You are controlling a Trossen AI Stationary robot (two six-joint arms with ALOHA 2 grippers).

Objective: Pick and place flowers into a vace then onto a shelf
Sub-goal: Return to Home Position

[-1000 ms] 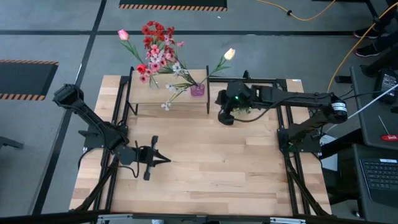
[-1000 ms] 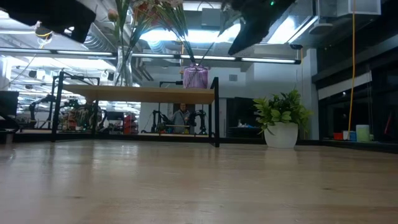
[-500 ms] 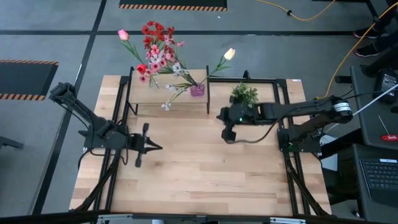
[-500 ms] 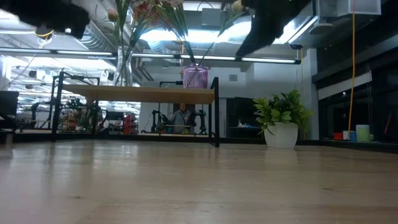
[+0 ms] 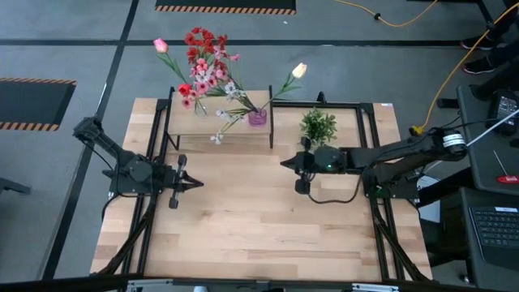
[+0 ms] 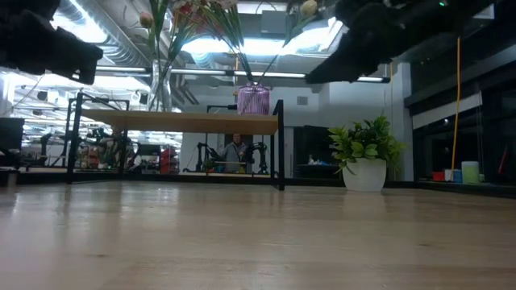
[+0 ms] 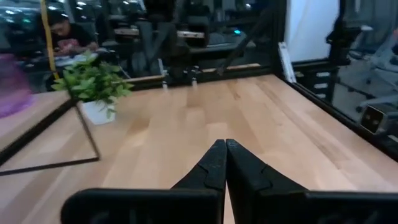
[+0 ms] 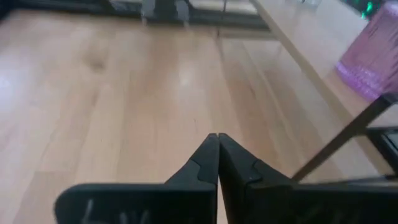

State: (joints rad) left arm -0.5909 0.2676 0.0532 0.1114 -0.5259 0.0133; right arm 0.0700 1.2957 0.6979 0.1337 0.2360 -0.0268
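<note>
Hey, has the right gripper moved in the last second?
Yes. The right gripper has drawn back from the shelf toward the table's front, uncovering the potted plant it hung over.

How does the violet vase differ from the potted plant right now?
The violet vase stands on the shelf; the potted plant stands on the table beside it. The vase holds long-stemmed flowers; the plant is bushy green in a white pot. Both are upright.
</note>
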